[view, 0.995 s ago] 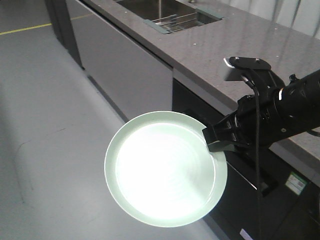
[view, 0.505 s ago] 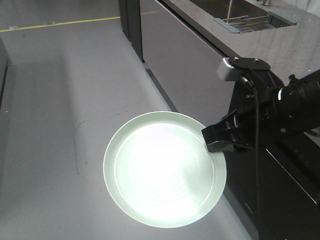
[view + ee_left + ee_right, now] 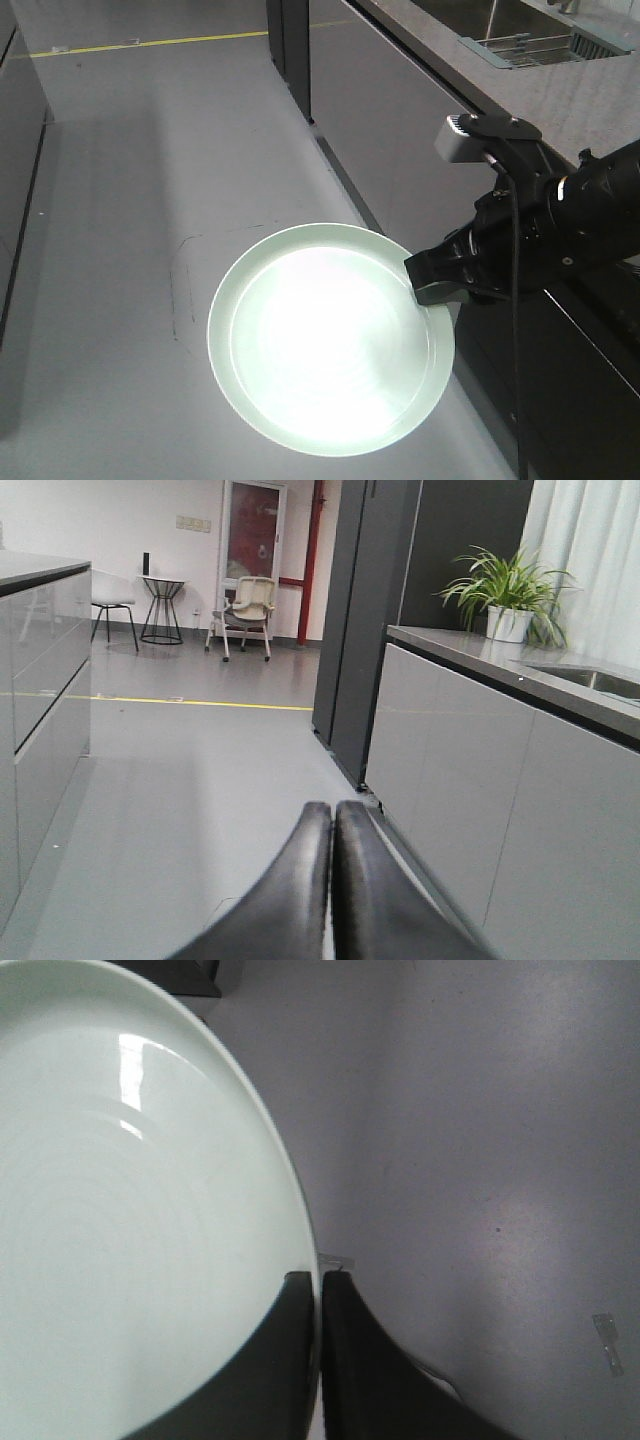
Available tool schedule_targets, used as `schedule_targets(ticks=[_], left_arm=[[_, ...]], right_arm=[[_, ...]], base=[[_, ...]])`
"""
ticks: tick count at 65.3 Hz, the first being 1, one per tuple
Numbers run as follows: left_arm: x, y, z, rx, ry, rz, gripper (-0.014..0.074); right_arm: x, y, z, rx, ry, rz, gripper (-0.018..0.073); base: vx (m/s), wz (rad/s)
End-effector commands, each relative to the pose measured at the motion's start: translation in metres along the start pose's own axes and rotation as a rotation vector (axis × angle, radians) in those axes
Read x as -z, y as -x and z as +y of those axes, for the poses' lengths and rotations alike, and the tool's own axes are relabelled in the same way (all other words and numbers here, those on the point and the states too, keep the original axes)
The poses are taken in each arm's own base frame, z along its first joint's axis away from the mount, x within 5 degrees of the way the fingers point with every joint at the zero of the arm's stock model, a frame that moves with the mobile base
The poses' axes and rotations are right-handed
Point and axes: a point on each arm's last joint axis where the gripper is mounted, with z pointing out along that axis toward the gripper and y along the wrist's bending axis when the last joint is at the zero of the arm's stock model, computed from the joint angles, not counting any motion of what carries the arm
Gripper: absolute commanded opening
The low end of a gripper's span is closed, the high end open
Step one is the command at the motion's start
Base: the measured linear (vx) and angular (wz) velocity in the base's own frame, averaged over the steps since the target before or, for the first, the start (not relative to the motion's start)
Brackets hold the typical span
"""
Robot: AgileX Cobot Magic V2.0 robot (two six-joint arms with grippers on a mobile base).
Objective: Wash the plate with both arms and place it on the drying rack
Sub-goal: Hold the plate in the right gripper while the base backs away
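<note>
Quick headcount from my end: one plate (image 3: 330, 340). Two grippers, both mine: left gripper (image 3: 332, 812) and right gripper (image 3: 318, 1280). One drying rack (image 3: 515, 47) up on the one counter (image 3: 590, 100). Further off there's one potted plant (image 3: 510, 590), two chairs, a white chair (image 3: 108, 592) and a beige chair (image 3: 247, 600), one round table (image 3: 162, 595) and one yellow floor line (image 3: 200, 702).
</note>
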Motion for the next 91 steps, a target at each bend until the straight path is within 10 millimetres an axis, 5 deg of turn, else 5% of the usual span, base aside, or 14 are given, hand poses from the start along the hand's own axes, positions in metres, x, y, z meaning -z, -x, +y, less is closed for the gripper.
schedule_targets(ticks=[1,91], left_arm=[[0.0025,0.0159,-0.0021,0.009,-0.018,-0.11,-0.0007],[0.0025,0.0159,-0.0021,0.009,-0.018,-0.11,-0.0007]], right_arm=[[0.015,0.0059,0.0069,0.011,0.017,-0.088,-0.0004],[0.0149,0.0044,0.0073,0.012,0.021,-0.072,-0.0004]], base=[[0.01,0.14],[0.06,0.2]])
